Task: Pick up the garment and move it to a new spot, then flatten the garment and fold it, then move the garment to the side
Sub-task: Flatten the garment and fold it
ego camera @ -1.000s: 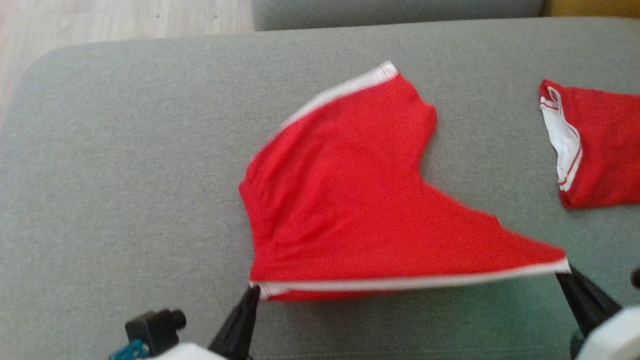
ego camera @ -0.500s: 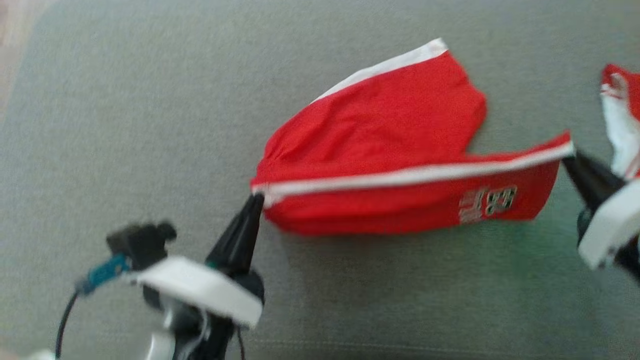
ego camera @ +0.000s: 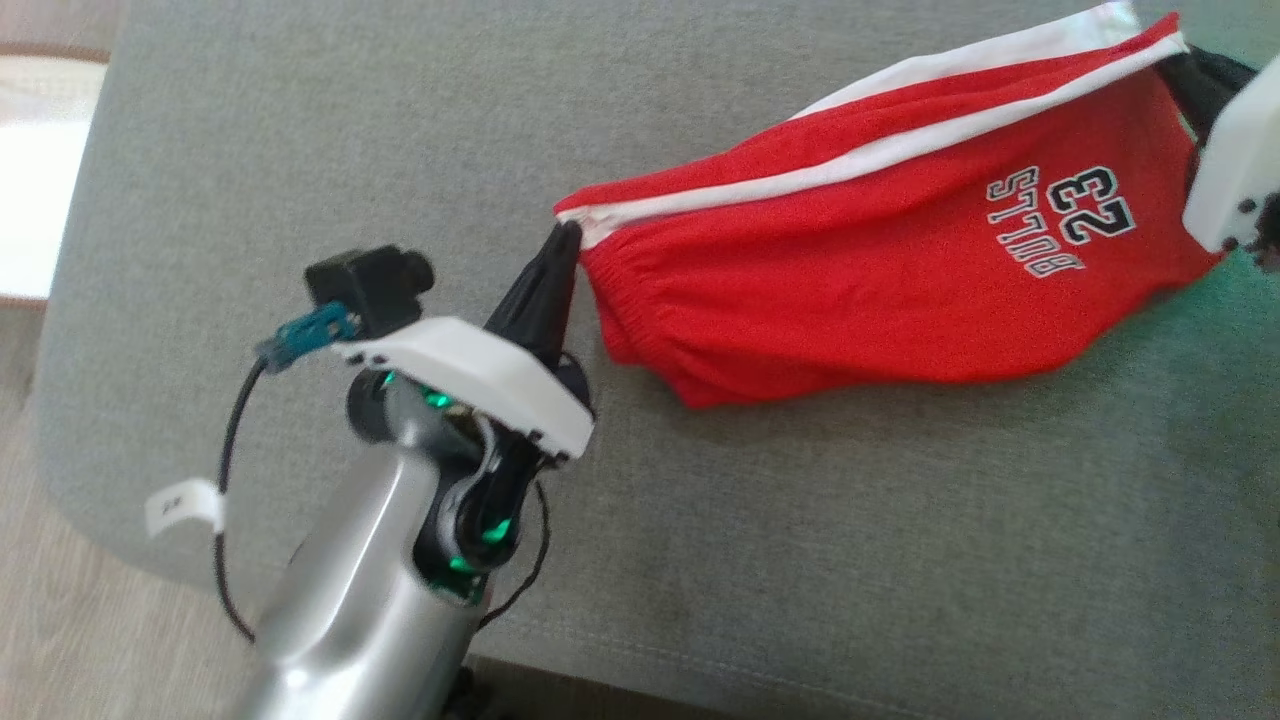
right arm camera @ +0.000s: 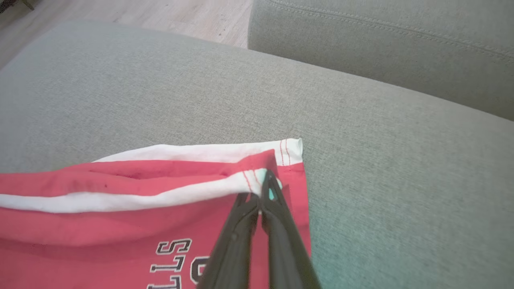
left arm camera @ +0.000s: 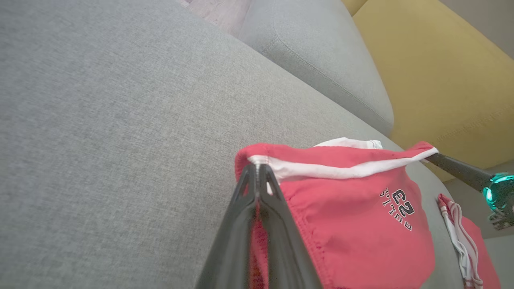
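Swung over since a second ago, the red shorts [ego camera: 880,260] lie doubled on the grey cushion [ego camera: 300,150], print up. The left tool [ego camera: 566,232] and the right tool [ego camera: 1172,58] each clench a white-trimmed corner. Lower that edge taut and level, as the under layer looks possibly skewed.

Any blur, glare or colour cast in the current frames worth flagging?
Head view: sharp, the print on the shorts readable; floor patch at the left edge blown out white; green tint on the cushion beside the right end effector. Left wrist view: crisp, reds washed to pink. Right wrist view: stitching sharp, teal cast on the cushion at lower right.
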Motion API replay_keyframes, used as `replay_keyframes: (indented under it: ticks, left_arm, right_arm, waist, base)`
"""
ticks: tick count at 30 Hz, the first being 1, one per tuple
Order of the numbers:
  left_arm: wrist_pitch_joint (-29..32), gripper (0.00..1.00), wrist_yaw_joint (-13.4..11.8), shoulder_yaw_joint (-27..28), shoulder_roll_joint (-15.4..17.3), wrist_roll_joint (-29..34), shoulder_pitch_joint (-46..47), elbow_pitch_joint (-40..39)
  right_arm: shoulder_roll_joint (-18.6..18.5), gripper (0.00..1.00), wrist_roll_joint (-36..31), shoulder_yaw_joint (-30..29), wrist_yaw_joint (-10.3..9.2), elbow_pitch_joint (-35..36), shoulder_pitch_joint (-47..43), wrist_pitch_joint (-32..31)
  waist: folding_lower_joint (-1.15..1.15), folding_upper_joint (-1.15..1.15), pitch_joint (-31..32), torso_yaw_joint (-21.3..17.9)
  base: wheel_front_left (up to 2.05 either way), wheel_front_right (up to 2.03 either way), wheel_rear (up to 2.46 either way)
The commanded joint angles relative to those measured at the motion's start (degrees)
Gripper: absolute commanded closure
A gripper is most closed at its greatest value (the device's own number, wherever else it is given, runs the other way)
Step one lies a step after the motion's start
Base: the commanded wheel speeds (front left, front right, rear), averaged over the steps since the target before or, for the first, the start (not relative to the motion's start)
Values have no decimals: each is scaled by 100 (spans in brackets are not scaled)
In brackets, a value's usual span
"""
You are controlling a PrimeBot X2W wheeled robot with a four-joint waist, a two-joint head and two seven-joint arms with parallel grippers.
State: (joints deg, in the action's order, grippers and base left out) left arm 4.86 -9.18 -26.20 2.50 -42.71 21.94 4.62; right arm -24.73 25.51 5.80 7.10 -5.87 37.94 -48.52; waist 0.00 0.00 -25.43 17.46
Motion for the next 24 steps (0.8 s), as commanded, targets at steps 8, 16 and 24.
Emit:
replay_keyframes:
  ticks: [8, 16, 24]
  left_arm:
    - [-523, 100, -150, -330, 39, -530, 860, 524]
    - [-782, 100, -270, -558, 39, -682, 1134, 1047]
    - [-843, 0, -385, -713, 56, -558, 1152, 1343]
  right_arm:
    - [21, 100, -240, 275, 39, -653, 587, 513]
    - [111, 100, -325, 276, 39, -1205, 872, 1081]
    - [272, 0, -281, 207, 39, -1537, 883, 1551]
  waist:
    - [0, 0, -166, 139]
    - [0, 0, -216, 95]
    - [0, 0, -167, 75]
  base:
    - [0, 0, 0]
    - [0, 0, 0]
    - [0, 0, 0]
